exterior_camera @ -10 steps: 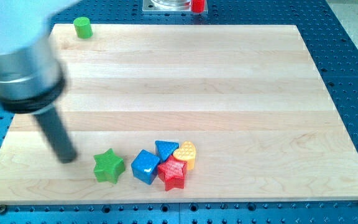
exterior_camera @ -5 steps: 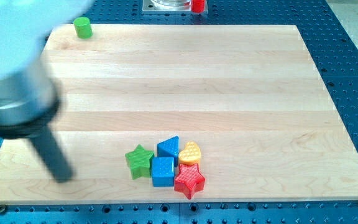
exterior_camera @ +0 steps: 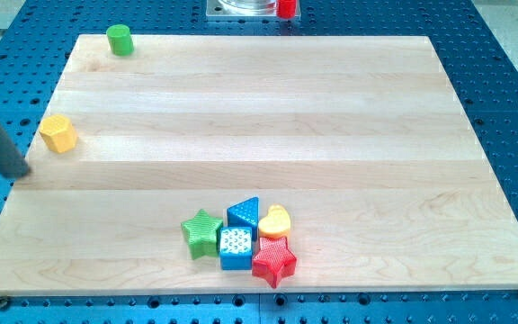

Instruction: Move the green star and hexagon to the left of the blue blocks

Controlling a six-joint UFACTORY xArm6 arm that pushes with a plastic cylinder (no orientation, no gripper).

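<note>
Green star (exterior_camera: 202, 232) low on the desk (exterior_camera: 331, 117), near the bottom edge, touching the left side of the blue cube (exterior_camera: 235, 247). Blue triangle (exterior_camera: 244, 214) just above the cube, right of the star. Yellow heart (exterior_camera: 275, 220) beside the triangle on the right; red star (exterior_camera: 274, 260) below the heart, against the cube's right side. All five packed in one cluster. Green cylinder-like block (exterior_camera: 119, 39), maybe the hexagon, shape unclear, far up at top left corner, well apart. Yellow hexagon (exterior_camera: 58, 133) at left edge. My tip (exterior_camera: 21, 173) just left of and below yellow hexagon, off the board edge, well apart from green star. No jaws on this rig, just a rod.
</note>
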